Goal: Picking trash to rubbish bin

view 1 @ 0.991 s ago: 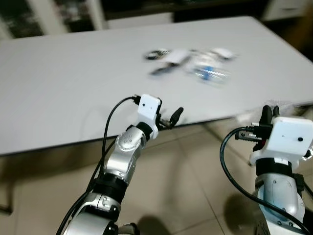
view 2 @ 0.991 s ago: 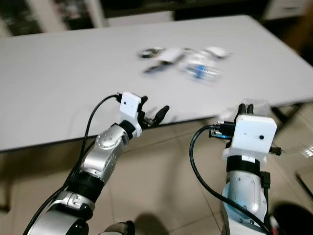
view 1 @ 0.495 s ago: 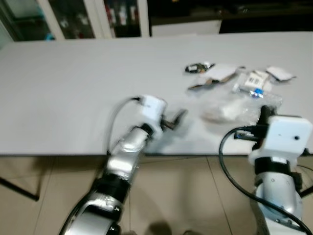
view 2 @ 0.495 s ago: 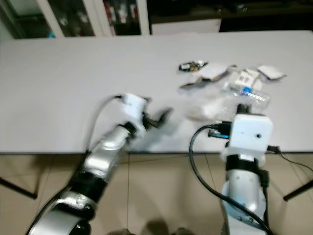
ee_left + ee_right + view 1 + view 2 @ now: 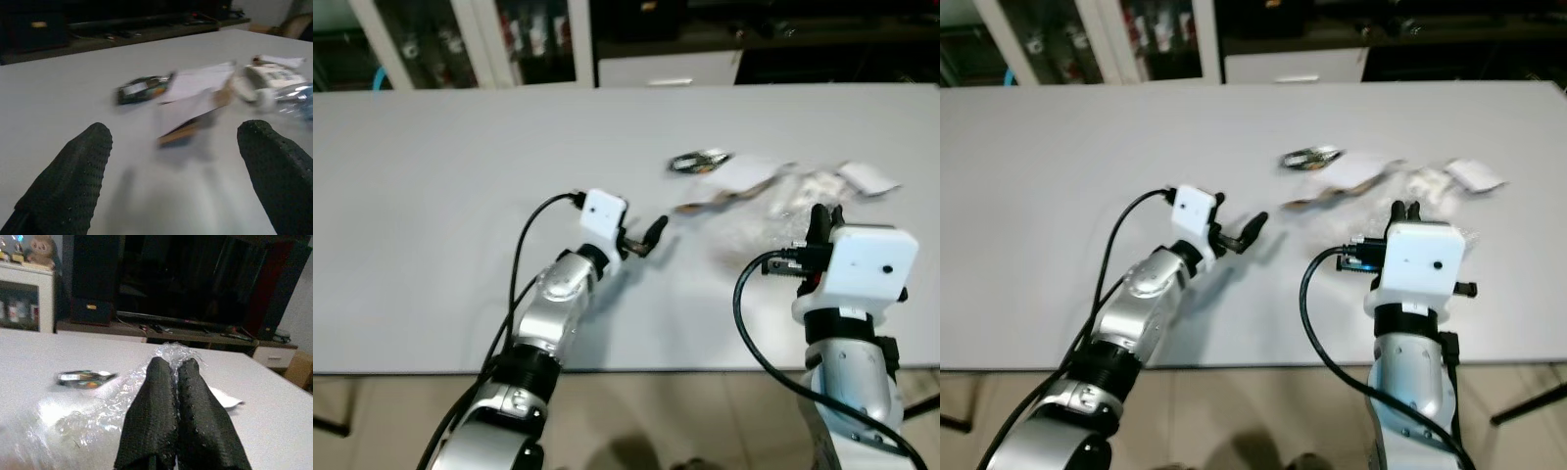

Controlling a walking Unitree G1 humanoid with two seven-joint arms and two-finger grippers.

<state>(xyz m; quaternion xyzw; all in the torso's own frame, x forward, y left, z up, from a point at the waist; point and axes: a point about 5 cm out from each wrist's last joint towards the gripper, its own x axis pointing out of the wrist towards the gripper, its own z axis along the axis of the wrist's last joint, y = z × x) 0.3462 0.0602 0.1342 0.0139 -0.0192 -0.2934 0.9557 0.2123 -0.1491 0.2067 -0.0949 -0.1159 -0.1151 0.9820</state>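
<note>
Trash (image 5: 773, 186) lies scattered on white table (image 5: 431, 196), right of centre. Left gripper (image 5: 176, 166) spread wide, low over the table, facing the trash. Right gripper (image 5: 176, 382) pressed together, tips at crumpled clear plastic (image 5: 98, 406).

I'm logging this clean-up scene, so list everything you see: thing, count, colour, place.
table: one, white, spanning the view in front of the robot
dark wrapper: one, dark and shiny, far side of the trash pile
flat card scrap: one, white over brown, in front of the wrapper
clear plastic wrap: one, transparent, crumpled around the right gripper
white paper scrap: one, white, right end of the pile
cabinets: white-framed, glass doors, behind the table
left gripper: black fingers open, over the table facing the pile
right gripper: black fingers shut together, at the plastic wrap
</note>
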